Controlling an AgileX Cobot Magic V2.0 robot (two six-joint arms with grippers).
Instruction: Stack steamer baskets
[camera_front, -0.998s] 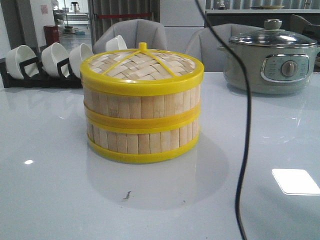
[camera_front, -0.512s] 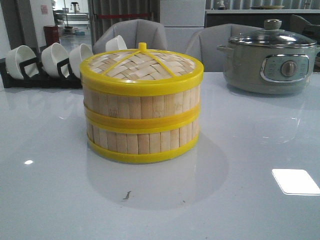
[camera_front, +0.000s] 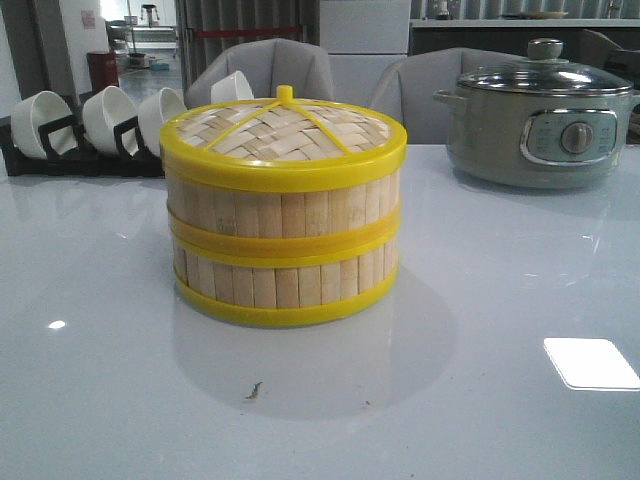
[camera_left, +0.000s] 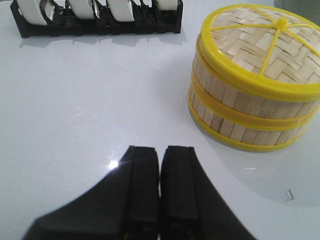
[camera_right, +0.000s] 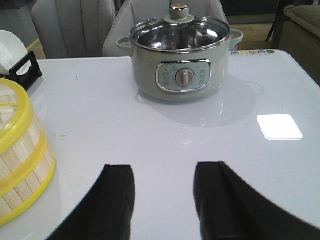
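Observation:
Two steamer baskets (camera_front: 283, 240) stand stacked one on the other at the middle of the white table, pale bamboo slats between yellow rims, with a woven lid (camera_front: 285, 130) and its yellow knob on top. The same stack (camera_left: 255, 100) appears in the left wrist view, off to one side of my left gripper (camera_left: 160, 150), which is shut with nothing between its fingers, apart from the stack. My right gripper (camera_right: 164, 170) is open over bare table, and the stack (camera_right: 20, 165) lies beside it at the frame's edge. Neither gripper shows in the front view.
A grey-green electric pot (camera_front: 545, 120) with a glass lid stands at the back right of the table (camera_front: 400, 400). A black rack with white bowls (camera_front: 90, 130) sits at the back left. Grey chairs (camera_front: 300, 70) stand behind the table's far edge.
A black cable that hung across the right of the front view two seconds ago is gone from view. The stack has not moved.

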